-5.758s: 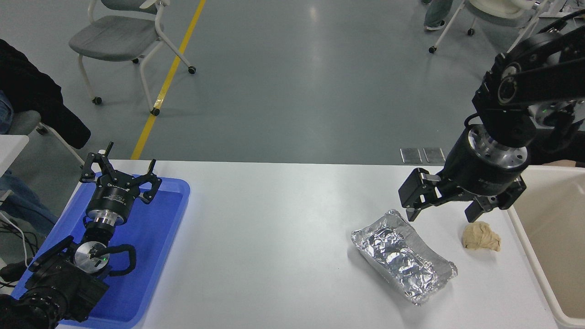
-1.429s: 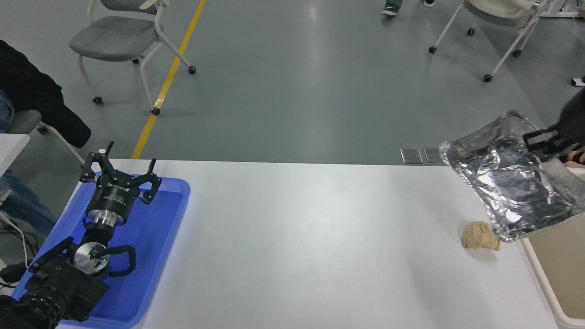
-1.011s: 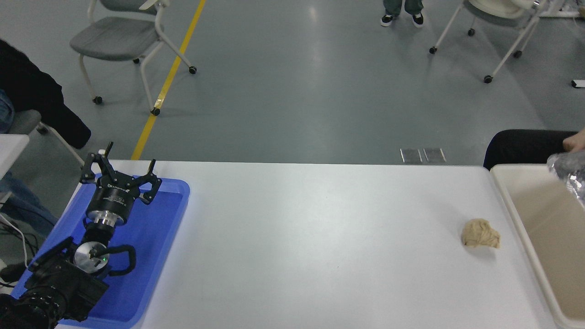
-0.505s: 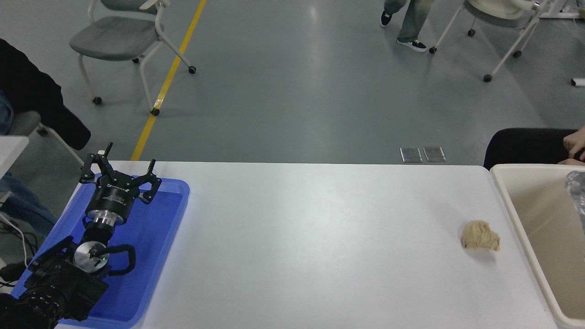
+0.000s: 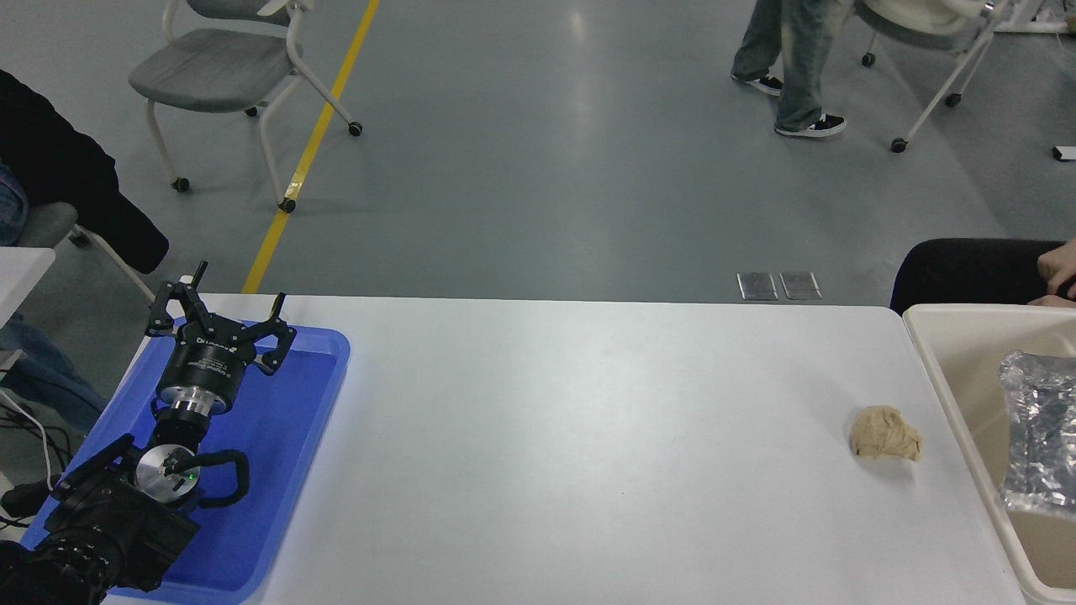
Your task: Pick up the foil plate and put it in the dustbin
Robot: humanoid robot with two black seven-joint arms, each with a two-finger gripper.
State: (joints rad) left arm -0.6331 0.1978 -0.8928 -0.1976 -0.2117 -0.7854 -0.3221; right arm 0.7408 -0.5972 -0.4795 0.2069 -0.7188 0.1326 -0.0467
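The shiny, wrinkled foil plate (image 5: 1041, 433) is inside the cream-beige dustbin (image 5: 941, 378) at the table's right end, cut off by the picture's right edge. My right gripper still holds it. My right arm and gripper are out of view. My left gripper (image 5: 220, 315) is parked at the lower left above the blue tray, fingers spread open and holding nothing.
A small tan doughy lump (image 5: 884, 434) sits on the white table just left of the dustbin. A flat blue tray (image 5: 294, 420) lies under the left arm. A person's dark sleeve and hand (image 5: 983, 270) rest behind the dustbin; another person walks on the floor beyond.
My right gripper carried the foil plate off the table to the right, then left the view. The plate has moved lower into the dustbin and is still held by my right gripper. The left arm has not moved.
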